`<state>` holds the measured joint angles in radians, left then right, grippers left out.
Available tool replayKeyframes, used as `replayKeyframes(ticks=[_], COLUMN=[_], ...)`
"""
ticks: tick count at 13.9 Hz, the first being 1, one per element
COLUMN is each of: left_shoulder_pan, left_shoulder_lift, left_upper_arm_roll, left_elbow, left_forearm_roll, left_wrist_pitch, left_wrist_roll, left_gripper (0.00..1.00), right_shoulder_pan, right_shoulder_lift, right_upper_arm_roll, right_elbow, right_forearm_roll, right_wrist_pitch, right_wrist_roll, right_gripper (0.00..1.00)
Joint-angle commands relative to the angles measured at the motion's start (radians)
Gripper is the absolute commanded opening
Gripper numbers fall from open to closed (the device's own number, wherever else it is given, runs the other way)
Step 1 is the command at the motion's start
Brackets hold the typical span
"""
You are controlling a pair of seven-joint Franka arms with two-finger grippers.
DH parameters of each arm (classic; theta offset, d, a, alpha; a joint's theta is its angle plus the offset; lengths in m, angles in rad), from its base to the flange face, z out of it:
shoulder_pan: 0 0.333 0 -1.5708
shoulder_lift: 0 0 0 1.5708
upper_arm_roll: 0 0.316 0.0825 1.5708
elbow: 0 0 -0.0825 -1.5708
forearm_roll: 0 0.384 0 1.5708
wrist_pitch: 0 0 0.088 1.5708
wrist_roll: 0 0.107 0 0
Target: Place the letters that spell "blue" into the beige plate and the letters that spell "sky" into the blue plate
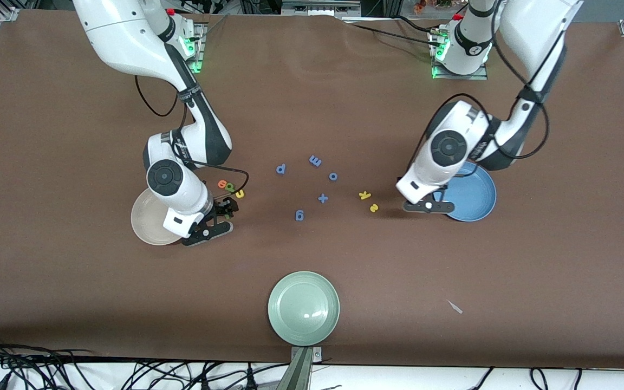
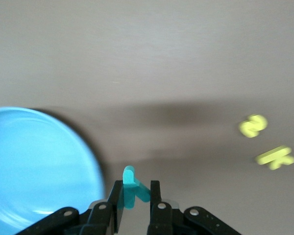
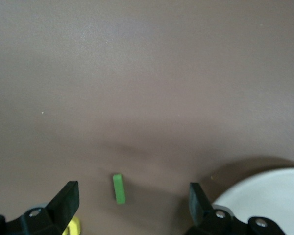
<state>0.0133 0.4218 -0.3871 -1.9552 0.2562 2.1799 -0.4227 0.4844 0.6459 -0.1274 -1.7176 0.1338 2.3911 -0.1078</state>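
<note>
Three plates: one beige plate (image 1: 147, 219), one blue plate (image 1: 474, 197), one pale green plate (image 1: 304, 307). Five blue foam letters (image 1: 314, 184) lie mid-table. Yellow letters: three (image 1: 369, 200). One each: orange letter (image 1: 222, 184), green letter (image 1: 229, 187), green bar (image 3: 119, 188), teal letter (image 2: 132, 188).

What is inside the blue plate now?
The visible part of the blue plate holds nothing. The left arm covers the rest. The teal "y" is in the left hand.

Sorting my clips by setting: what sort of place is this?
Probably a robotics lab bench: two white robot arms bolted along a brown-covered table, loose cables at its edge, and small coloured foam letters and round plates laid out for sorting.
</note>
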Motion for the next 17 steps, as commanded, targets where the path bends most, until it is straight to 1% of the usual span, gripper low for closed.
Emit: replayKeyframes(ticks=[1, 3, 4, 5, 6, 10, 11, 12, 13, 14, 16, 17], left_shoulder_pan=[0.080, 0.118, 0.137, 0.145, 0.145, 0.117, 0.116, 0.110, 0.090, 0.052, -0.015, -0.044], left_shoulder_lift=[-0.038, -0.029, -0.026, -0.020, -0.015, -0.018, -0.018, -0.018, -0.014, 0.015, 0.072, 0.106], left_upper_arm_roll=[-0.009, -0.007, -0.007, -0.007, -0.009, -0.025, -0.036, -0.047, -0.070, -0.073, -0.073, -0.073], left_elbow=[-0.042, -0.080, -0.091, -0.093, -0.087, -0.031, -0.024, -0.011, 0.021, 0.056, 0.114, 0.151], left_forearm_roll=[0.020, 0.031, 0.041, 0.051, 0.051, 0.032, 0.031, 0.017, -0.036, -0.082, -0.090, -0.091], left_wrist_pitch=[-0.026, -0.014, -0.002, -0.002, -0.005, -0.037, -0.038, -0.038, -0.038, -0.038, -0.038, -0.038], left_wrist_roll=[0.146, 0.197, 0.200, 0.200, 0.199, 0.183, 0.183, 0.182, 0.155, 0.092, -0.046, -0.127], left_gripper=[0.22, 0.26, 0.34, 0.72, 1.00, 1.00, 1.00, 1.00, 1.00, 1.00, 1.00, 1.00], right_shoulder_pan=[-0.012, -0.012, -0.012, -0.012, -0.010, -0.007, -0.007, -0.007, -0.007, -0.006, -0.006, -0.006], right_shoulder_lift=[-0.012, -0.009, -0.008, 0.001, 0.012, 0.026, 0.024, 0.021, 0.015, 0.011, 0.008, 0.008], right_upper_arm_roll=[0.008, 0.008, 0.008, 0.009, 0.009, 0.017, 0.019, 0.020, 0.022, 0.022, 0.035, 0.037], right_elbow=[-0.037, -0.051, -0.060, -0.066, -0.066, -0.069, -0.077, -0.085, -0.091, -0.100, -0.103, -0.103], right_forearm_roll=[0.056, 0.056, 0.056, 0.056, 0.056, 0.056, 0.058, 0.058, 0.058, 0.058, 0.058, 0.058], right_wrist_pitch=[0.048, 0.057, 0.077, 0.094, 0.103, 0.109, 0.106, 0.105, 0.102, 0.100, 0.100, 0.100], right_wrist_roll=[-0.085, -0.088, -0.089, -0.089, -0.089, -0.087, -0.082, -0.072, -0.069, -0.062, -0.056, -0.052], right_gripper=[0.99, 0.99, 0.99, 0.98, 0.95, 0.87, 0.82, 0.80, 0.77, 0.72, 0.66, 0.60])
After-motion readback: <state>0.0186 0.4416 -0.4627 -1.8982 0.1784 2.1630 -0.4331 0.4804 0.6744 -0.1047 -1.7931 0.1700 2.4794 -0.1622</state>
